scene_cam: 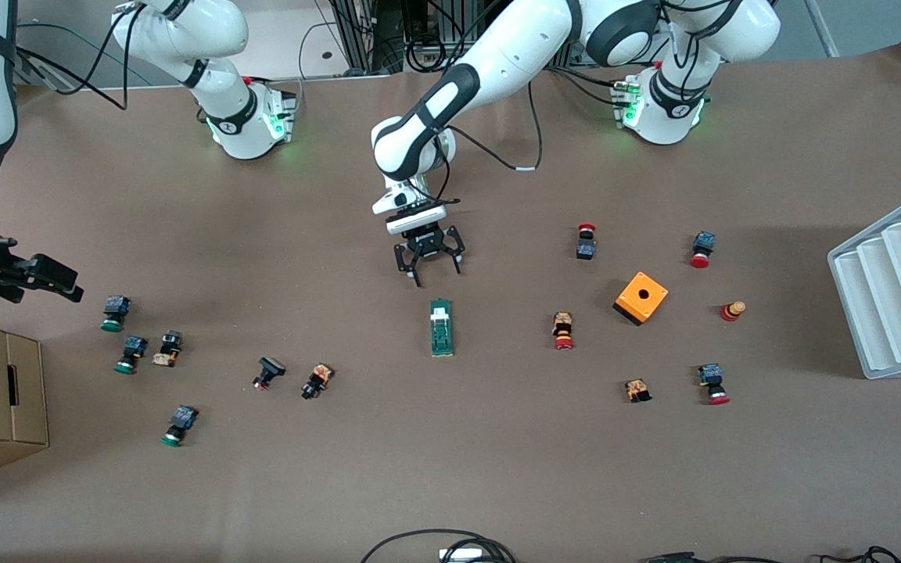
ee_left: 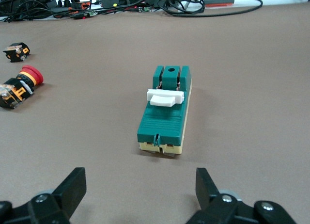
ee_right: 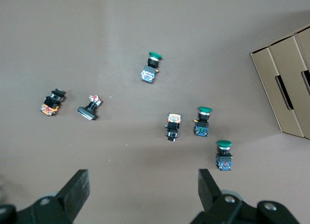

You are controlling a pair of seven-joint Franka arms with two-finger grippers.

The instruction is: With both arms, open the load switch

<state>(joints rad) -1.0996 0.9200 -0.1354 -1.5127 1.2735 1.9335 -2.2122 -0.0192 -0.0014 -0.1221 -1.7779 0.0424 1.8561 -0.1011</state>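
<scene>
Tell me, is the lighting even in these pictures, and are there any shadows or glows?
Front view: soft, even light; the left gripper casts a faint shadow on the brown table, and green lamps glow at both arm bases. Left wrist view: the load switch is sharp, with a thin shadow at its foot. Right wrist view: flat light, small shadows beside the green push buttons.

no readable text, brand or number is showing on anything in these views. the load switch (scene_cam: 441, 327) is displaying no legible label, and the small marks on the arm bases are staying unreadable.
</scene>
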